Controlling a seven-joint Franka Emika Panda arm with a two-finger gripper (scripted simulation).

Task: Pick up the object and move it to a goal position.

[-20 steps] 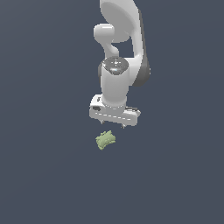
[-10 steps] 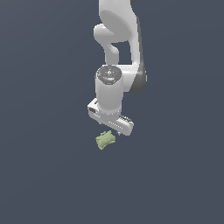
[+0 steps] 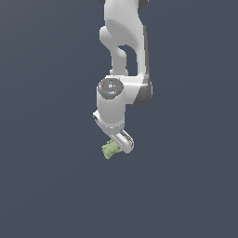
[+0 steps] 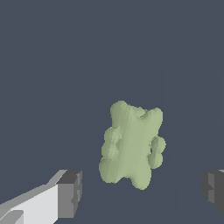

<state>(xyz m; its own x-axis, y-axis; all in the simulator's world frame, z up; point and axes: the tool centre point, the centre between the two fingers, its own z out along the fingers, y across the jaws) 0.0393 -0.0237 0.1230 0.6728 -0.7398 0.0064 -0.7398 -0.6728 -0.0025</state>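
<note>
- The worktop is a plain, dark slate-blue surface that fills the background of both views.
- The white arm comes down from the top of the exterior view, with a round grey-capped joint at its wrist and dark trim along one side.
- The gripper hangs low over the worktop, and its white body hides part of the object in the exterior view. In the wrist view its two dark grey fingers stand wide apart, released, with nothing between the pads.
- The object is a small pale green lump shaped rather like a gummy bear: two rounded bumps at one end, small knobs down each side, and a smoother ridged middle. It is narrower than the spread of the fingers.
- The object lies on the worktop just under the gripper, showing on the exterior view's left of the gripper tip. In the wrist view it sits ahead of the fingers, roughly centred across their gap, touching neither.
</note>
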